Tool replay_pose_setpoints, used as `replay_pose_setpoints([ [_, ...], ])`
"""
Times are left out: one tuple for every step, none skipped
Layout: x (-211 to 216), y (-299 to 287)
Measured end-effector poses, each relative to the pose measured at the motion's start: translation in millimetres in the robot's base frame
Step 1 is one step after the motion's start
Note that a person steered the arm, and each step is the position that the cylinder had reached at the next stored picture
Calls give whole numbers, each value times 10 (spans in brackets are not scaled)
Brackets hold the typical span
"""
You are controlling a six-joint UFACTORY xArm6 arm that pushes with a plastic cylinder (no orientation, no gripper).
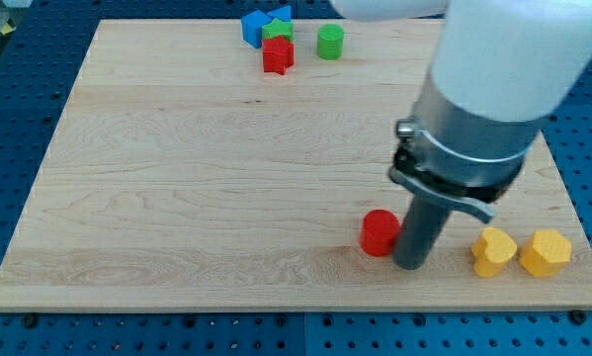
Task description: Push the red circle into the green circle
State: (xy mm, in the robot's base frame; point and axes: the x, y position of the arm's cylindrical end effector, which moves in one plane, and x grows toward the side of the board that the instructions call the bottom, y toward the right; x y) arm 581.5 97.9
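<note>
Camera view: the red circle (380, 233) lies near the board's bottom edge, right of centre, with my tip (410, 265) touching or just beside its right side; the rod has no jaws and holds nothing, it can only push. The green circle (330, 42) stands near the top edge, well apart, beside a red star (278, 55), a green block (278, 32) and blue blocks (257, 26). The red circle appears small, rigid and light (likely to slide or roll off-line if struck off-centre), so contact belongs on its lower side; the board between is open, while two yellow blocks (521, 251) sit by the bottom-right corner.
</note>
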Motion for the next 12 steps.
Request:
replay_pose_setpoints([
  [-46, -164],
  [-149, -303],
  [-324, -439],
  [-568, -524],
  [-792, -631],
  [-946, -852],
  [-964, -1147],
  [-1009, -1417],
  [-1159, -1570],
  [-1379, -1598],
  [-1559, -1598],
  [-1641, -1487],
])
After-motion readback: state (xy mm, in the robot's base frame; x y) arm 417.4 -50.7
